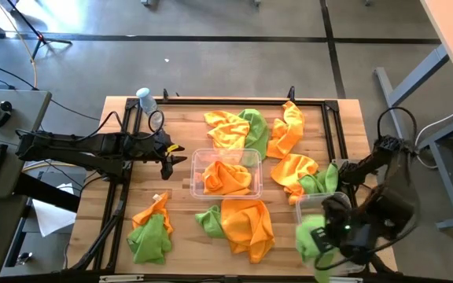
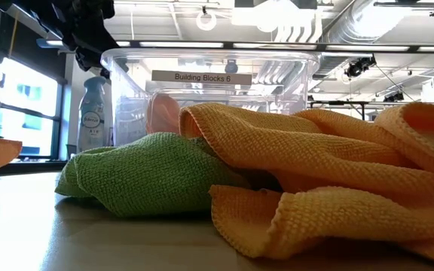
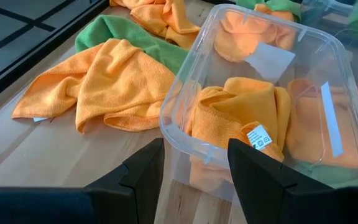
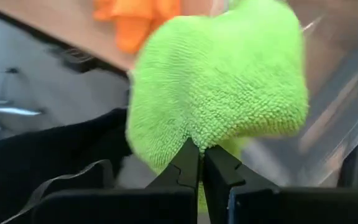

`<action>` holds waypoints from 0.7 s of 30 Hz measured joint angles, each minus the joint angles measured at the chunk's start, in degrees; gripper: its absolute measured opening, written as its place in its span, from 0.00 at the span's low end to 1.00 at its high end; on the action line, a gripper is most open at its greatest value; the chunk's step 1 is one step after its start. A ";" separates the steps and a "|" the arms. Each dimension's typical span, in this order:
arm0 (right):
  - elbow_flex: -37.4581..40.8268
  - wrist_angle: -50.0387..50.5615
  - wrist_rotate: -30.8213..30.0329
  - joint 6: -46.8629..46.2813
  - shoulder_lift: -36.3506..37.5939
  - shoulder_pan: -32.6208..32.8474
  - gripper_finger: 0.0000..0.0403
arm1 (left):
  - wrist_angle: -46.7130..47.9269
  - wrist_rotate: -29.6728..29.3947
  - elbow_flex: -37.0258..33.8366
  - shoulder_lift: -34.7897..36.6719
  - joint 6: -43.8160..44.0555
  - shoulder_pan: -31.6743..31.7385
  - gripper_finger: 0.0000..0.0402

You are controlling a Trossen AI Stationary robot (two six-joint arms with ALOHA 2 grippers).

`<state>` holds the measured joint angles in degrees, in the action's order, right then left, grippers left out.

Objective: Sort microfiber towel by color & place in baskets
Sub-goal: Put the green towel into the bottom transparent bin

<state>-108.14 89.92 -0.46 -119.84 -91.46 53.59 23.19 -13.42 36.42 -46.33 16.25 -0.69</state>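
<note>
A clear basket at the table's middle holds orange towels. My left gripper stands open just left of it, with the basket's corner ahead of its fingers and nothing between them. At the near right, my right gripper is shut on a lime green towel over a second clear basket. That basket's wall shows beside the towel. Loose orange and green towels lie spread over the table. My right gripper pinches the green towel between its two shut fingers at a bunched fold on the towel's edge. The fingers come from above, pointing steeply down. The towel bulges out beyond the fingertips. Whether its lower part rests in the basket cannot be told.
Loose towels lie at the far middle, far right, right, near left and near middle. A small air freshener bottle stands at the far left corner. Black frame rails line the table's sides.
</note>
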 joint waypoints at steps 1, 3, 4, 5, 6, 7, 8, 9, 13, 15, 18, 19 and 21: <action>2.23 0.12 2.33 1.60 0.01 -0.59 0.00 | 0.00 0.01 0.00 0.00 0.01 0.00 0.42; 6.74 0.19 7.57 4.92 0.09 -1.35 0.00 | 0.00 0.01 0.00 0.00 0.04 0.00 0.42; 8.83 0.19 10.10 6.71 0.09 -1.58 0.00 | -0.02 0.01 0.00 0.00 0.07 0.00 0.42; 10.70 0.13 11.81 8.35 0.09 -1.84 0.00 | -0.01 0.01 0.00 0.00 0.09 0.00 0.42; 12.37 0.15 13.05 10.07 0.09 -2.03 0.00 | -0.01 0.00 0.00 0.00 0.09 0.00 0.42; 13.76 0.19 13.69 11.68 0.09 -2.19 0.00 | -0.01 0.01 0.00 0.00 0.09 0.00 0.42; 14.88 0.15 13.75 13.46 0.09 -2.23 0.00 | -0.01 0.01 0.00 0.00 0.09 0.00 0.42; 15.83 0.14 13.07 15.59 0.09 -2.24 0.00 | -0.03 0.01 0.00 0.00 0.11 0.00 0.42; 18.89 0.10 10.24 27.54 0.09 -2.24 0.00 | -0.35 0.57 0.00 0.00 0.11 0.02 0.42; 20.13 0.01 9.84 35.40 0.09 -2.22 0.00 | -0.45 0.89 0.00 0.00 0.11 0.00 0.42; 21.80 -0.32 9.89 46.37 0.11 -2.20 0.00 | -0.44 0.91 0.00 0.00 0.11 0.00 0.42; 22.40 -0.54 9.78 49.41 0.11 -2.20 0.00 | -0.45 0.91 0.00 0.00 0.10 0.00 0.42; 23.61 -1.42 9.27 54.84 0.12 -2.20 0.00 | -0.42 0.91 0.00 0.00 0.08 0.01 0.42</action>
<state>-84.54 88.50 8.81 -65.00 -91.34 51.40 22.76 -12.51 36.42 -46.33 16.33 -0.68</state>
